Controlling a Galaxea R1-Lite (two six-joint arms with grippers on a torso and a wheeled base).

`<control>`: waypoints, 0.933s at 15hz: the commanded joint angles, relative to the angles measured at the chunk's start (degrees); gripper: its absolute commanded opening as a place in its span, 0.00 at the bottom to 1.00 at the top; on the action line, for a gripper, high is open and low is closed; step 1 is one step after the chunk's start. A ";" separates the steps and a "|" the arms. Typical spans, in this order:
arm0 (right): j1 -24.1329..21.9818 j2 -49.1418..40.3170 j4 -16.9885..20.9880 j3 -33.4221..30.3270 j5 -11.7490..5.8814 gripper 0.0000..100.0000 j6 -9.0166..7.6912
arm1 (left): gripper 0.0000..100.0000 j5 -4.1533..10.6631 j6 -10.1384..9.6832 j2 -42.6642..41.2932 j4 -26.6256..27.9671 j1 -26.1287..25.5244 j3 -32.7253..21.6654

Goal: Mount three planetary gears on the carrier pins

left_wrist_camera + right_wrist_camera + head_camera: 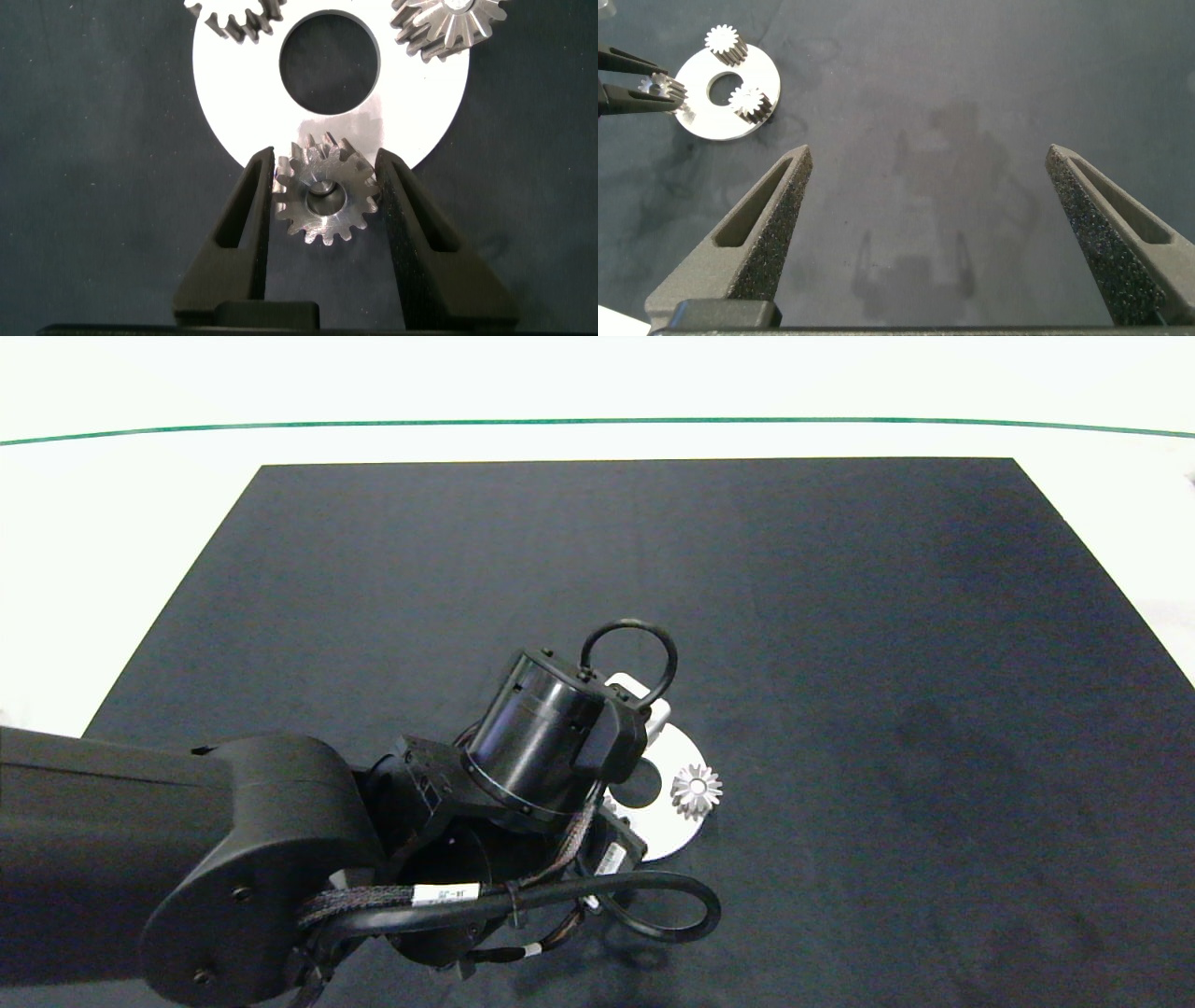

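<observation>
- Left gripper [325,201] is clamping one planetary gear [326,193] between its fingers at the white disc's [234,112] rim.
- Two more gears [751,101] [722,42] are sitting on the disc.
- Right gripper [929,233] is hanging with fingers spread wide, well apart from the disc, over the dark mat [840,616].

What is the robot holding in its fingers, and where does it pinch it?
The left gripper pinches a small silvery toothed metal gear by opposite sides of its toothed rim. The right gripper holds nothing.

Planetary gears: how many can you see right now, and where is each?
3. Two sit on the white disc: one gear, another. The third gear is between the left gripper's fingers at the disc's edge.
</observation>
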 commanded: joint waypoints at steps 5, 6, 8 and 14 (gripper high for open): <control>0.02 0.11 0.08 0.29 -0.10 1.00 -0.04 | 1.00 0.14 0.02 0.59 -0.70 -0.06 0.19; 0.02 0.11 0.08 0.29 -0.10 1.00 -0.04 | 1.00 0.14 0.02 0.42 -0.70 0.03 0.37; 0.02 0.11 0.08 0.29 -0.10 1.00 -0.04 | 1.00 0.14 -0.16 0.15 -0.70 0.03 0.37; -0.06 0.11 0.08 0.29 -0.19 1.00 -0.04 | 1.00 0.31 -0.51 -11.71 -0.79 5.39 4.24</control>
